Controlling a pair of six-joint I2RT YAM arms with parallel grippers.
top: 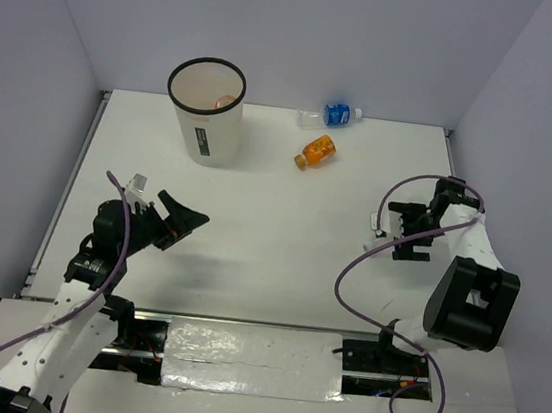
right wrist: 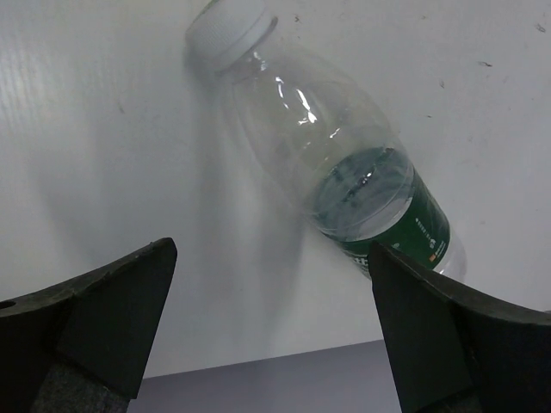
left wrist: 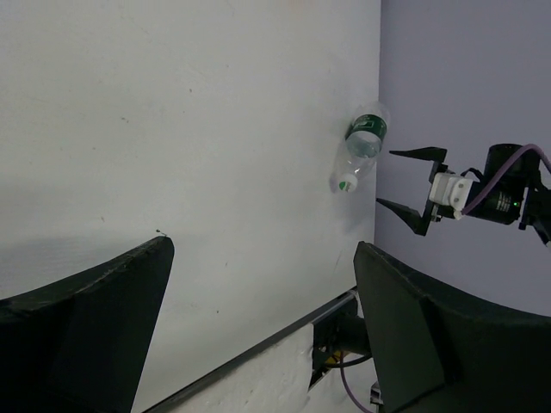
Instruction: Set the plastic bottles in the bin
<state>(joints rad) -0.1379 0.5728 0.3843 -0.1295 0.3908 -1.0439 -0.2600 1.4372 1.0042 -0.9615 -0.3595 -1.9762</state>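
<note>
Your right fingers spread near a green-labelled bottle lying on the tabletop, your left fingers spread and empty, bin upright.

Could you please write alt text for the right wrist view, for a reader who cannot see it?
A clear plastic bottle with a white cap and a green label lies on its side on the white table. The right gripper is open, its two dark fingers at the bottom corners, the bottle beyond them.
</note>
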